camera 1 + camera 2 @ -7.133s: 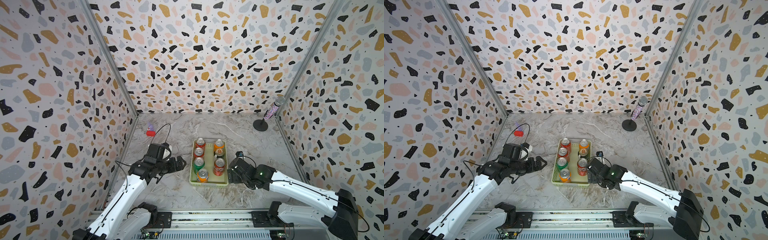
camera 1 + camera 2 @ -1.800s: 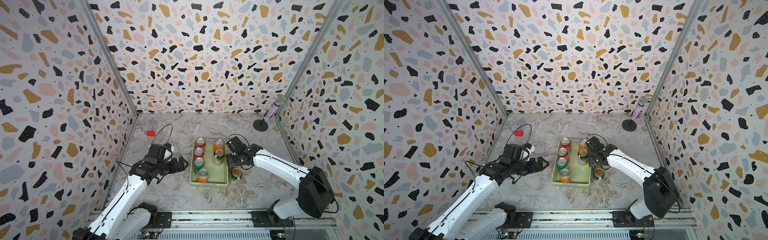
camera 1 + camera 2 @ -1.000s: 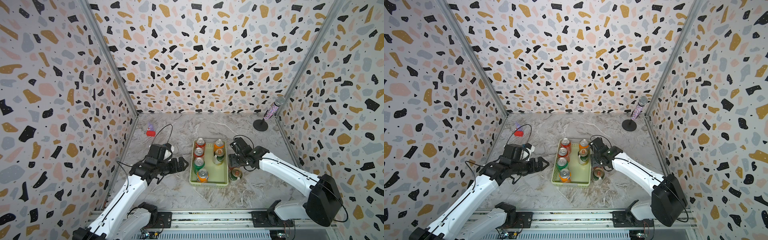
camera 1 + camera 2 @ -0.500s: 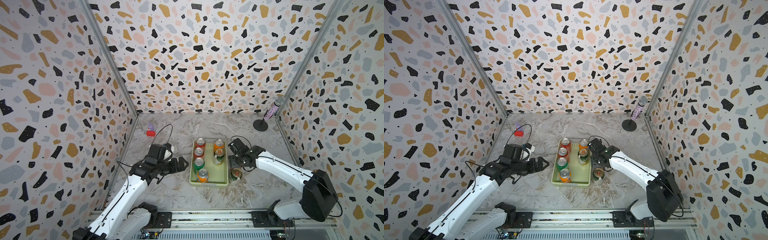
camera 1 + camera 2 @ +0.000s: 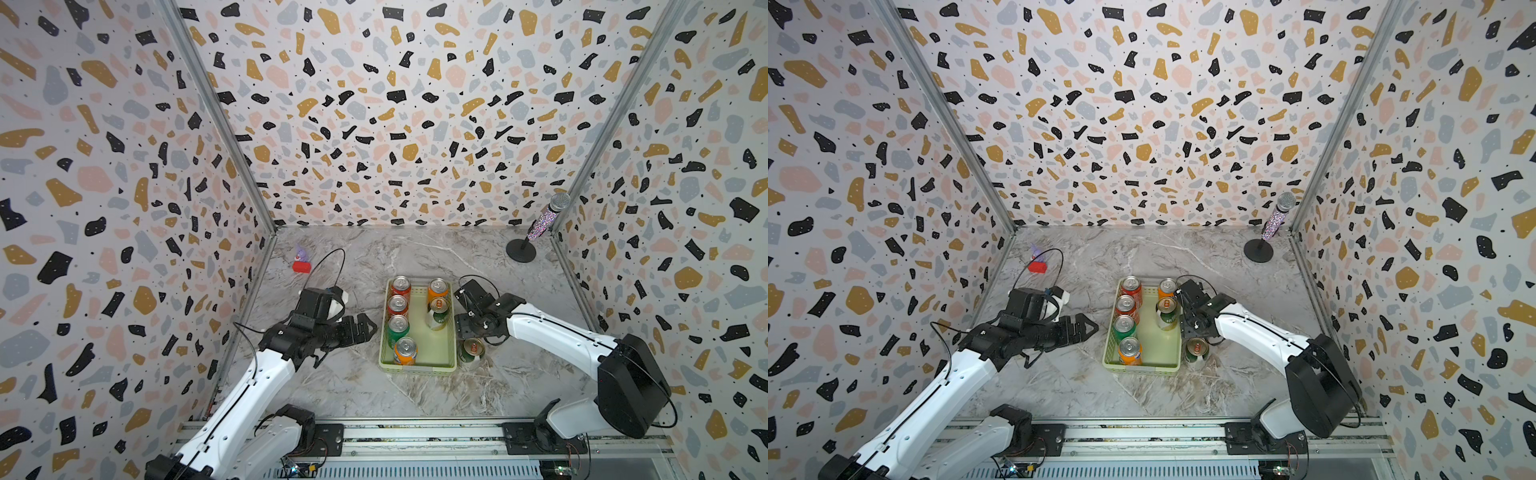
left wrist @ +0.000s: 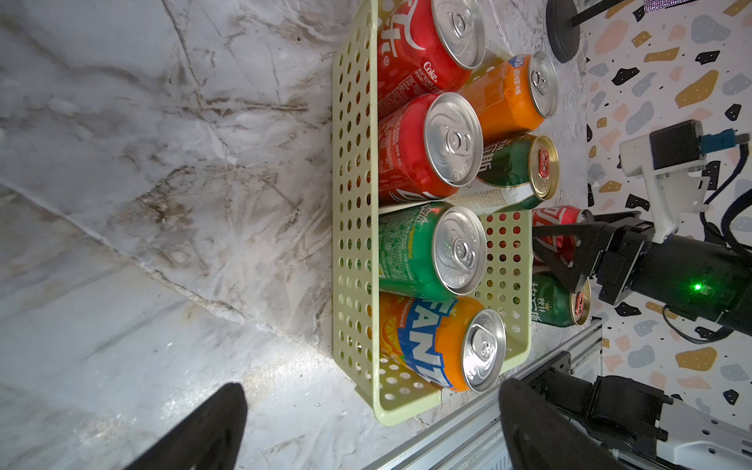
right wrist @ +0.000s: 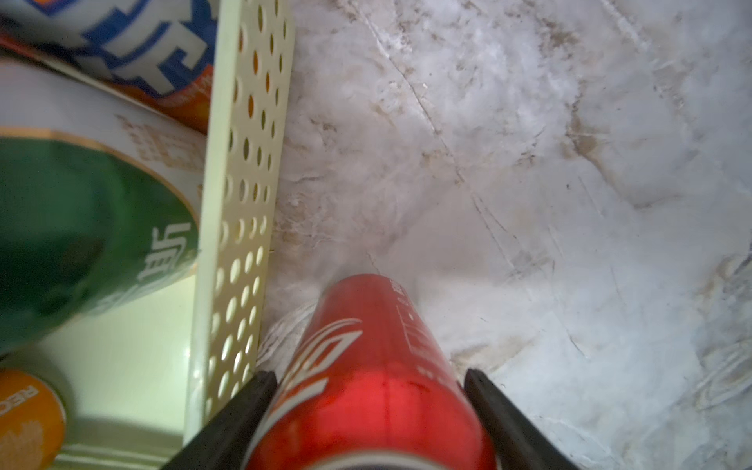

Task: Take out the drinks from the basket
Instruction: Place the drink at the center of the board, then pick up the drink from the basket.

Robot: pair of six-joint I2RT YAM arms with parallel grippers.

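Note:
The pale yellow-green basket (image 5: 417,368) (image 5: 1142,368) holds several drinks: two red cans (image 5: 401,286), a bright green one (image 5: 398,328), two orange ones (image 5: 405,351) and a tilted dark green-and-white one (image 5: 437,313). Another dark green can (image 5: 471,351) stands on the table right of the basket. My right gripper (image 7: 366,374) (image 5: 467,328) points down beside the basket wall (image 7: 240,203), open, its fingers (image 7: 488,398) flanking a red can (image 7: 366,346) (image 6: 553,224) standing on the table. My left gripper (image 5: 368,328) (image 6: 372,388) hovers left of the basket, open and empty.
A glittery microphone on a round black stand (image 5: 521,251) is at the back right corner. A small red and purple toy (image 5: 301,266) lies at the back left. Terrazzo walls close three sides; a metal rail (image 5: 415,440) runs along the front.
The right gripper's jaws have spread a little off the red can beside the basket, and that arm has shifted slightly. The left arm has not moved.

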